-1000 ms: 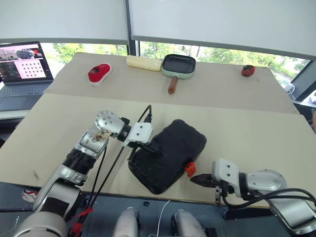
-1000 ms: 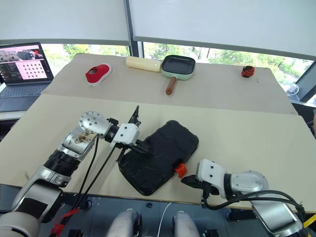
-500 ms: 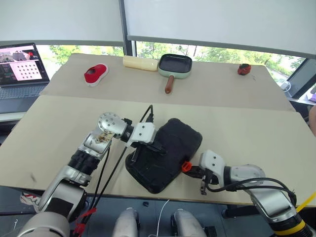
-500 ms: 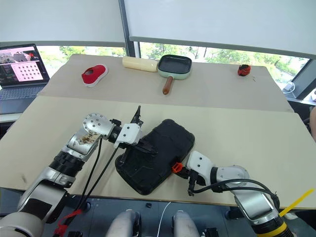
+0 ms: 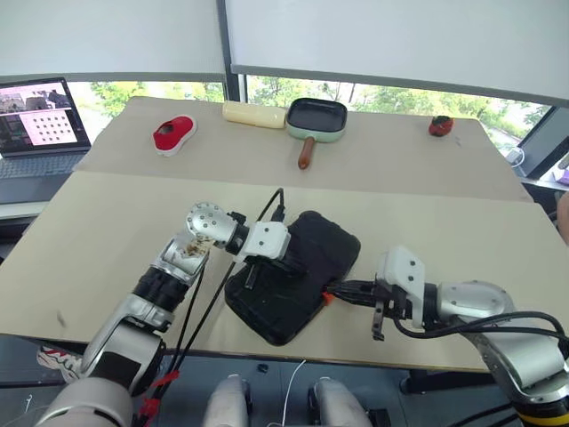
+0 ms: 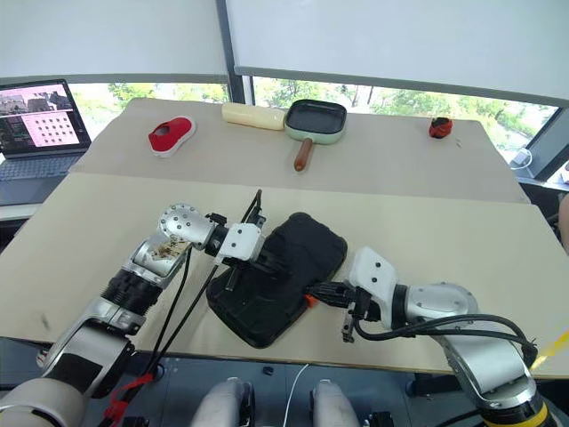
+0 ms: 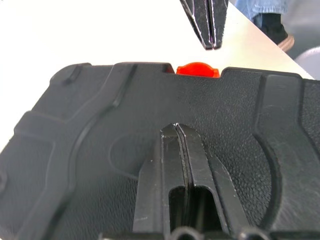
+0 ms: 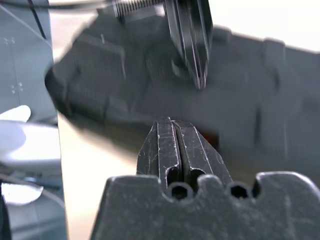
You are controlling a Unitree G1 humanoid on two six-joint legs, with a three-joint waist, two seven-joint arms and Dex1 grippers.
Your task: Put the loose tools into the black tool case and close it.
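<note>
The black tool case (image 5: 283,294) lies shut near the table's front edge, its small orange latch (image 5: 327,298) facing my right side. My left gripper (image 5: 298,269) is shut and rests on the lid, its fingertips (image 7: 176,129) touching the black plastic. My right gripper (image 5: 332,287) is shut, and its tips point at the case's edge just above the latch (image 7: 197,69). In the right wrist view my own shut fingertips (image 8: 170,124) sit close before the blurred case. The loose tools are hidden from view.
At the back of the table stand a green-rimmed pan (image 5: 319,118) with a brown handle, a cream roll (image 5: 253,113), a red-and-white object (image 5: 173,133) and a small red object (image 5: 439,125). An open laptop (image 5: 36,124) sits far left. The case lies close to the table's front edge (image 5: 373,351).
My right gripper has risen from beside the table's front edge and come in to the case's latch side. The left gripper has stayed on the lid.
</note>
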